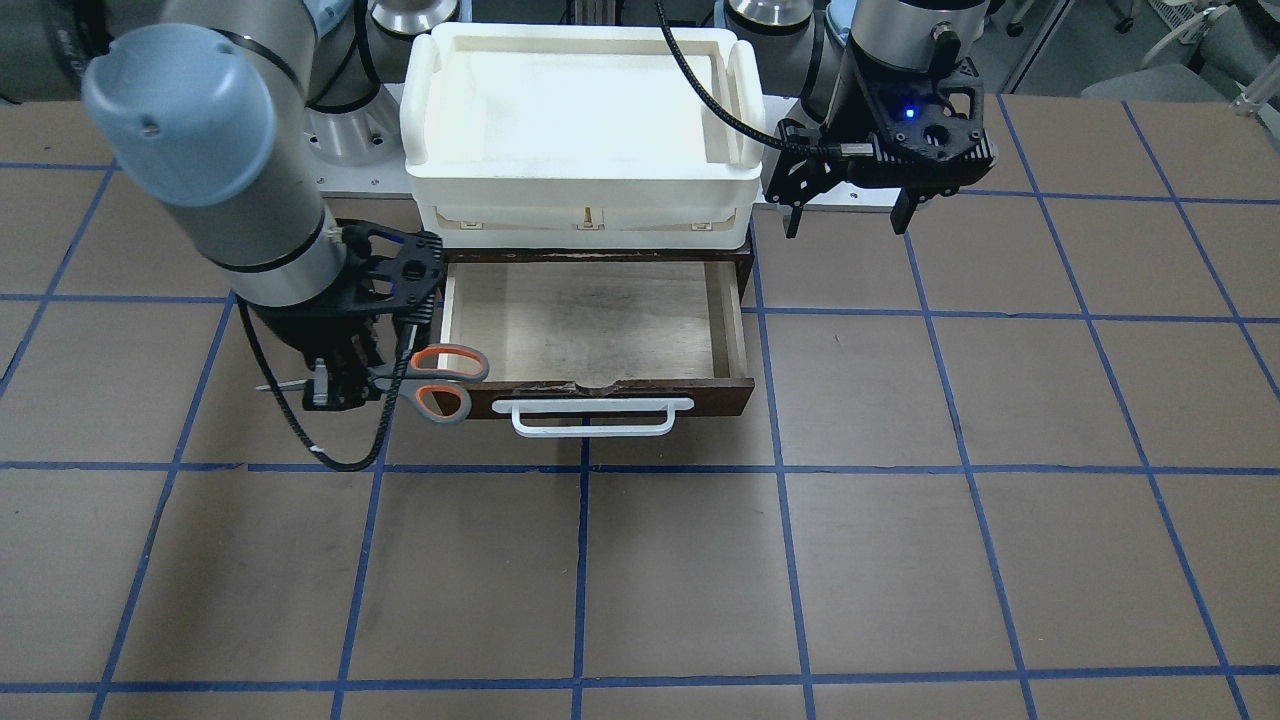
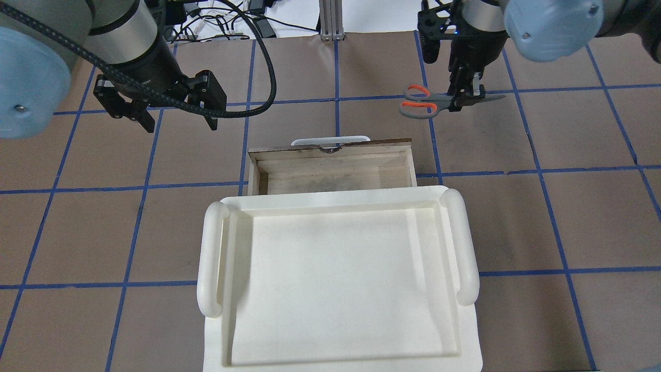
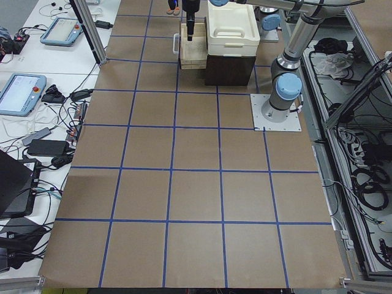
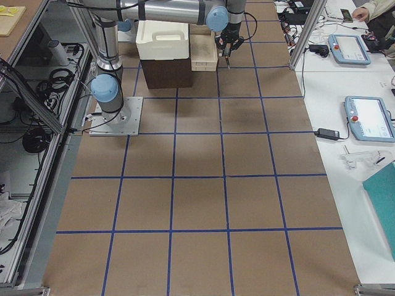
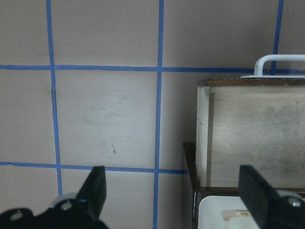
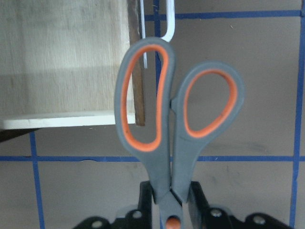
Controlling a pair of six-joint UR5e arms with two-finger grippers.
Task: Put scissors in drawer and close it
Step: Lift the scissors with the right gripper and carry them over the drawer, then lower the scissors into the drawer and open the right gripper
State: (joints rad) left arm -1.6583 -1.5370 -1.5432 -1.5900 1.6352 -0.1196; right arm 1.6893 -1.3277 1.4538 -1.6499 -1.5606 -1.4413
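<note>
The scissors (image 1: 447, 383), with grey handles lined orange, hang level in my right gripper (image 1: 345, 385), which is shut on them near the pivot. They are above the table just outside the front right corner of the drawer (image 1: 600, 320), loops toward it. In the right wrist view the scissors (image 6: 167, 157) overlap the drawer's corner (image 6: 62, 71). Overhead, the scissors (image 2: 421, 102) sit beyond the open, empty drawer (image 2: 330, 175). My left gripper (image 2: 181, 124) is open and empty, above the table at the drawer's other side; it also shows in the front view (image 1: 850, 215).
A white plastic tray (image 2: 211, 258) with side handles sits on the dark cabinet, above the drawer. The drawer's white bar handle (image 1: 595, 420) points away from the robot. The brown table (image 1: 900, 550) carries a blue tape grid.
</note>
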